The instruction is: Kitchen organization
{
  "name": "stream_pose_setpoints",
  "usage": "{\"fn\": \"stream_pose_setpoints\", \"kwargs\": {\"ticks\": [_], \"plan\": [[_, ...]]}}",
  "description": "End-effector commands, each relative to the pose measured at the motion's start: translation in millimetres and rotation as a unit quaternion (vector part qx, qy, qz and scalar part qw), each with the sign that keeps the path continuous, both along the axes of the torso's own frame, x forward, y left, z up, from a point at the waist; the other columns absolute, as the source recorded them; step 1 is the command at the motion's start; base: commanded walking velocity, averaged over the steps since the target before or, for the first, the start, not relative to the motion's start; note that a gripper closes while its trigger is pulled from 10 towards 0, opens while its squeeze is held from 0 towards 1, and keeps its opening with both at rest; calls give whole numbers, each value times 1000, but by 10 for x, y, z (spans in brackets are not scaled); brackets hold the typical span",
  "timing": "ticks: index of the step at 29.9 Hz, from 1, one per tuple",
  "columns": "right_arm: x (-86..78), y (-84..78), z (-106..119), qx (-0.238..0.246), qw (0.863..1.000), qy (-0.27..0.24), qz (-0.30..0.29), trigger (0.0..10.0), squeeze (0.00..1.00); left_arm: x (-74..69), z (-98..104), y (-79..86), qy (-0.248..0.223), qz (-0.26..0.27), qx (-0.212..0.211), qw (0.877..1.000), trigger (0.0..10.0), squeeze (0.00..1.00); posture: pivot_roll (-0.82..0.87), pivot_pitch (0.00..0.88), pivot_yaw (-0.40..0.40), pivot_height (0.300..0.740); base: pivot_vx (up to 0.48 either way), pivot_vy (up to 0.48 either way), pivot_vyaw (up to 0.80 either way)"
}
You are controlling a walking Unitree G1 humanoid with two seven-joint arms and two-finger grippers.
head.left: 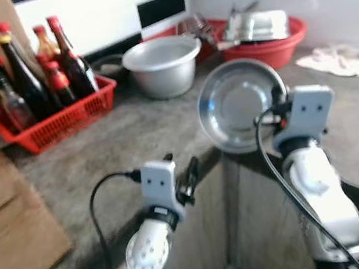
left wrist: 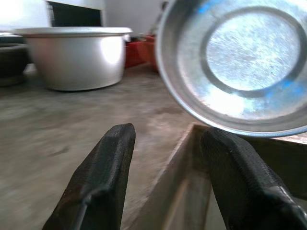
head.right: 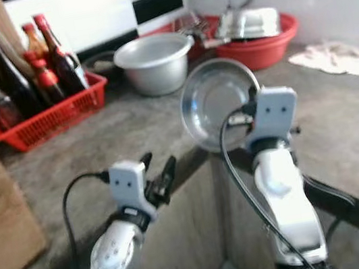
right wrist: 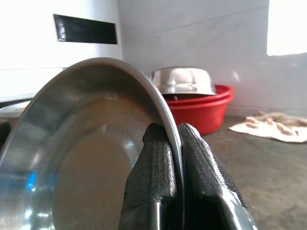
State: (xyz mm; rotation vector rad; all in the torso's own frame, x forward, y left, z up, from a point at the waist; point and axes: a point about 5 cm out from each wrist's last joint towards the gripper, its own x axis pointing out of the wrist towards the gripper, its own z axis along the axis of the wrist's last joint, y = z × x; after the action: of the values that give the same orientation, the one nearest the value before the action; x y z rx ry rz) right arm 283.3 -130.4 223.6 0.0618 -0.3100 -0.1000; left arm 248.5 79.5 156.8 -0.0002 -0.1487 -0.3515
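Observation:
A shiny steel plate (head.left: 240, 104) hangs tilted on edge above the inner corner of the grey counter (head.left: 126, 139), its hollow face turned toward me. My right gripper (right wrist: 173, 158) is shut on the plate's rim (right wrist: 168, 115), one finger on each side. My left gripper (left wrist: 168, 158) is open and empty, low over the counter's front edge, left of the plate (left wrist: 240, 62). A large silver pot (head.left: 163, 65) stands behind on the counter.
A red basket (head.left: 54, 117) of sauce bottles stands at the back left. A red basin (head.left: 267, 42) holds stacked steel bowls at the back right, with a white cloth (head.left: 342, 61) beside it. A brown box (head.left: 8, 216) sits at the left.

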Motion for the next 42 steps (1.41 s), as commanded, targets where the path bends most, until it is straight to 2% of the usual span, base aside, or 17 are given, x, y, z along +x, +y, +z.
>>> {"fn": "stream_pose_setpoints", "kwargs": {"ticks": [1,8,18,20,26,31,36,37,38,39,40,41,42], "plan": [[-8,-73,72,-2,1000,-16,-17,0,0,-10,6,-71,-6,-15,8,1000,10000,0,54,0,-1,740,0,-442,-763],[-5,-80,85,-2,1000,-18,-19,0,0,8,5,-56,5,-3,-14,1000,10000,0,53,0,-1,740,105,-260,-758],[7,-79,104,-2,1000,-21,-20,0,0,21,3,-35,5,7,-14,1000,10000,0,54,0,-4,740,0,0,-752],[5,-85,111,-2,1000,-22,-22,0,0,26,6,-32,0,6,-3,1000,10000,0,50,0,-5,740,0,0,-753],[6,-97,123,-4,999,-24,-26,0,0,20,12,-64,-6,-7,4,1000,10000,0,45,0,0,740,0,-418,-750],[9,-105,125,-4,999,-23,-29,0,0,35,12,-51,-1,0,-7,1000,10000,0,45,0,0,740,157,-382,-754],[15,-97,126,-8,999,-23,-27,0,0,46,1,-27,6,7,-16,1000,10000,0,50,0,-3,740,0,0,-748],[16,-96,128,-10,999,-23,-28,0,0,40,3,-31,2,4,-6,1000,10000,0,50,0,-3,740,0,0,0],[22,-91,126,-16,999,-22,-28,4196,0,31,8,-37,-5,1,4,1000,10000,0,51,0,-4,740,0,0,0],[22,-91,126,-16,999,-22,-28,4196,0,31,8,-37,-5,1,4,1000,10000,0,51,0,-4,740,0,0,0],[30,-88,123,-20,999,-19,-29,7686,0,25,12,-41,-8,0,5,1000,10000,0,50,0,-3,740,0,-337,0],[35,-87,120,-21,999,-17,-29,10000,0,24,12,-45,-8,-1,4,1000,10000,0,50,0,-3,740,244,-409,0],[40,-84,117,-22,999,-16,-28,10000,0,23,10,-47,-8,-2,5,1000,10000,0,51,0,-4,740,240,-412,0]]}}
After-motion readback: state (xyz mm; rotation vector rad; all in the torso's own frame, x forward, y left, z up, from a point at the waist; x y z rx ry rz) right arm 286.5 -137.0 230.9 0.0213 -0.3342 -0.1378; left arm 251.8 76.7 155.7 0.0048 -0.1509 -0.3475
